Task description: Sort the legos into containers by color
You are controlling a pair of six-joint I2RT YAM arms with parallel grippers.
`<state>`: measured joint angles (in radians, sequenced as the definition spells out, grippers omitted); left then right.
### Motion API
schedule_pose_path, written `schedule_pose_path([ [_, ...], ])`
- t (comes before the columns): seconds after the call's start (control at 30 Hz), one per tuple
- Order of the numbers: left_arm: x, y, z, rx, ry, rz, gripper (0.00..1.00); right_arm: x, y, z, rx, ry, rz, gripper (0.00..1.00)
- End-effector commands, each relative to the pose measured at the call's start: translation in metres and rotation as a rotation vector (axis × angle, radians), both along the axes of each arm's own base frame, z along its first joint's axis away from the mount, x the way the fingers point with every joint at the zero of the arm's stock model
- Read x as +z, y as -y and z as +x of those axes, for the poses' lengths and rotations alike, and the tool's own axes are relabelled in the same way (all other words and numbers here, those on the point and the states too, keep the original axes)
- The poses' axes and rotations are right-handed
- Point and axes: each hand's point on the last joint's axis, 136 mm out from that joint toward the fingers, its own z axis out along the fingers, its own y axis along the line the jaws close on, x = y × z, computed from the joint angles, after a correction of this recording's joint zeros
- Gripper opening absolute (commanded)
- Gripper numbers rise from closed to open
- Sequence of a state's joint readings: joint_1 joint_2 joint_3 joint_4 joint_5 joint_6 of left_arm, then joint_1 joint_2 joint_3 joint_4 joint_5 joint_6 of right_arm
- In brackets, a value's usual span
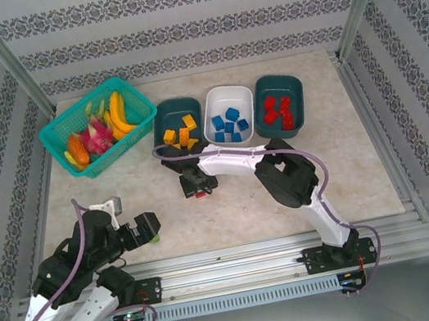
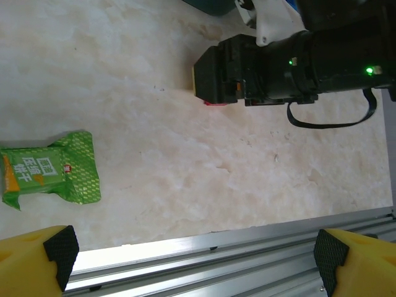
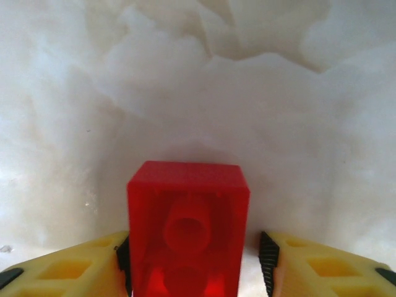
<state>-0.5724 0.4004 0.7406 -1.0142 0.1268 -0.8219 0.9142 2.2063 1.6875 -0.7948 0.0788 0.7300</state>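
Observation:
A red lego (image 3: 185, 223) lies on the table, hollow underside towards the camera, between the fingers of my right gripper (image 3: 192, 255). The left pad touches it and a narrow gap shows at the right pad, so the gripper is open around it. From above, this gripper (image 1: 200, 186) points down left of centre, with the red lego (image 1: 201, 194) peeking out below it. The left dark teal tub (image 1: 162, 110) holds orange legos (image 1: 181, 133). Blue legos (image 1: 230, 122) lie in the white tub (image 1: 219, 91), red ones (image 1: 279, 110) in the right teal tub (image 1: 294, 84). My left gripper (image 2: 195, 250) hangs open and empty over the near table edge.
A green packet (image 2: 49, 170) lies on the table near my left gripper (image 1: 147, 226). A bright teal mesh basket (image 1: 57, 137) of toy fruit stands at the back left. An aluminium rail (image 2: 216, 253) runs along the near edge. Bare marble lies to the right.

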Motion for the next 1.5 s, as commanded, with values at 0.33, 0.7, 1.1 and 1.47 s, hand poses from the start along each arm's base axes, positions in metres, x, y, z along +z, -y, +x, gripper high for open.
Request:
schedule_pose_path([
  [0.33, 0.008, 0.007, 0.002, -0.004, 0.014, -0.052, 1.00, 0.025, -0.002, 0.011, 0.007, 0.048, -0.022, 0.22],
  [0.7, 0.060, 0.063, 0.064, -0.133, 0.105, -0.080, 1.00, 0.145, 0.090, 0.054, -0.146, 0.212, 0.118, 0.19],
  [1.1, 0.079, 0.150, 0.170, -0.250, 0.129, -0.101, 1.00, 0.156, 0.238, 0.160, -0.453, 0.237, 0.256, 0.18],
  [1.47, 0.065, 0.202, 0.244, -0.275, 0.127, -0.106, 1.00, 0.118, 0.309, 0.255, -0.911, 0.219, 0.447, 0.18],
])
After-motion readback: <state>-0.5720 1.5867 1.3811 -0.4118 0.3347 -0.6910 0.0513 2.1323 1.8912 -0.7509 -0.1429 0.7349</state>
